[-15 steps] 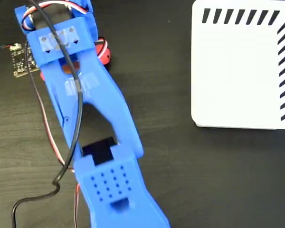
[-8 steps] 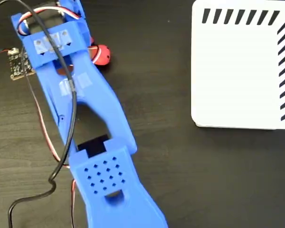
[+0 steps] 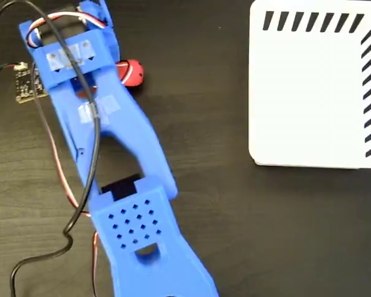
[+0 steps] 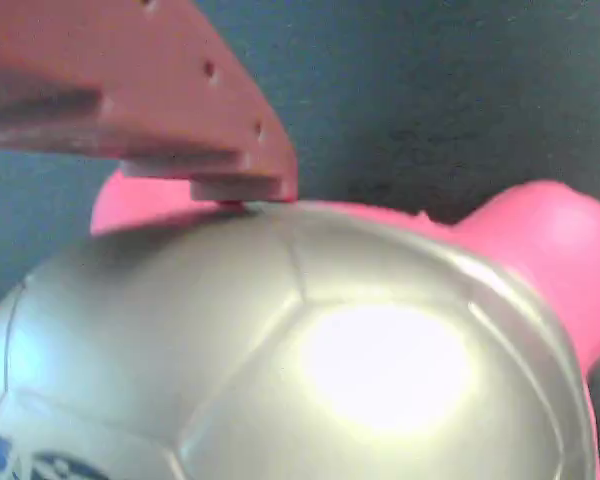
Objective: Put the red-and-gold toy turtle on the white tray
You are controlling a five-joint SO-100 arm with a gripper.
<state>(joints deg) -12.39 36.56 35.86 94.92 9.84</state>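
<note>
In the fixed view only a coral-red part of the red-and-gold toy turtle [image 3: 131,72] sticks out to the right of the blue arm's head, at the upper left of the dark table. My gripper [image 3: 102,75] is right over the turtle, its fingertips hidden under the wrist housing. In the wrist view the shiny domed shell [image 4: 310,370] fills the lower part of the frame, with a red limb at the right. One finger [image 4: 210,130] touches the shell's far edge. The other finger is out of view. The white tray [image 3: 315,93] lies far off at the upper right.
A small circuit board [image 3: 25,83] sits at the left edge beside the arm. Black and red-white cables [image 3: 80,204] trail down the arm's left side. The tray carries black diagonal stripes along its top and right edges.
The arm's head shifted slightly down and left, uncovering more of the turtle's red part. The turtle itself hardly moved over the last half second.
</note>
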